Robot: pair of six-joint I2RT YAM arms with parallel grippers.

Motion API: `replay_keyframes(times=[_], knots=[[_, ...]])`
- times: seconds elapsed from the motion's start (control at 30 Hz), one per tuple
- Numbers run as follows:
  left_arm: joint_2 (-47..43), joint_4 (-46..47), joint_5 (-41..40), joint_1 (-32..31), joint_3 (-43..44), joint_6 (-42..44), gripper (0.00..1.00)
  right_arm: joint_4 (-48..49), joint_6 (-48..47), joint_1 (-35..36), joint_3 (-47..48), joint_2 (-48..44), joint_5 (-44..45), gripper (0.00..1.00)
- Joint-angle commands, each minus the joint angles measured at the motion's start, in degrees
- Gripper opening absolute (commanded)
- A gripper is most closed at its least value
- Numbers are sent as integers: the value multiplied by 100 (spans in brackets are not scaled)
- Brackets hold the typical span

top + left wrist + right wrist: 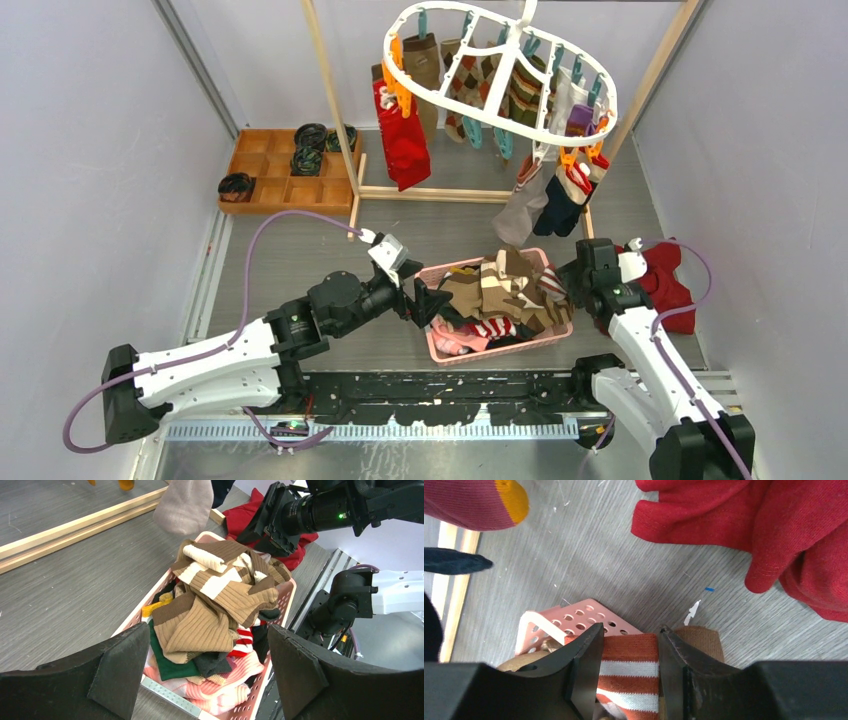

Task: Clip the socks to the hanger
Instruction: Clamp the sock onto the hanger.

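The hanger point(440, 97) hangs at the back with several socks point(470, 80) clipped to its orange and teal pegs. More socks point(500, 290) are heaped in a pink basket point(500, 347). My left gripper point(425, 300) is at the basket's left end, open, with nothing between its fingers; its view looks over a tan ribbed sock point(210, 615). My right gripper point(572, 290) is at the basket's right end. In its wrist view the gripper point(630, 645) stands partly open, its fingers either side of an orange-and-white striped sock point(629, 670) lying flat beneath them.
A wooden divided tray point(290, 165) with black coiled rolls sits at the back left. The wooden rack's base rail point(440, 195) crosses behind the basket. A large red cloth point(665, 280) lies right of the right arm. A grey sock point(182, 505) dangles above the basket.
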Motion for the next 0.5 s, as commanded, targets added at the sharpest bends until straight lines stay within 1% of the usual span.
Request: replay_keyframes(times=[0.0,0.17,0.27,0.33,0.47], knots=[[-27,193,16,50,17,30,88,353,-164,-65,-153,-61,-158,45],[-10,175,63,55,40,22,88,294,-512,-72,26,-411,-2,23],[-16,175,74,58,49,6,88,173,-736,-72,229,-795,168,13],[-9,180,89,54,57,4,88,66,-869,-67,380,-1030,257,9],[58,205,131,54,100,0,88,-239,-1113,-68,674,-1336,275,6]])
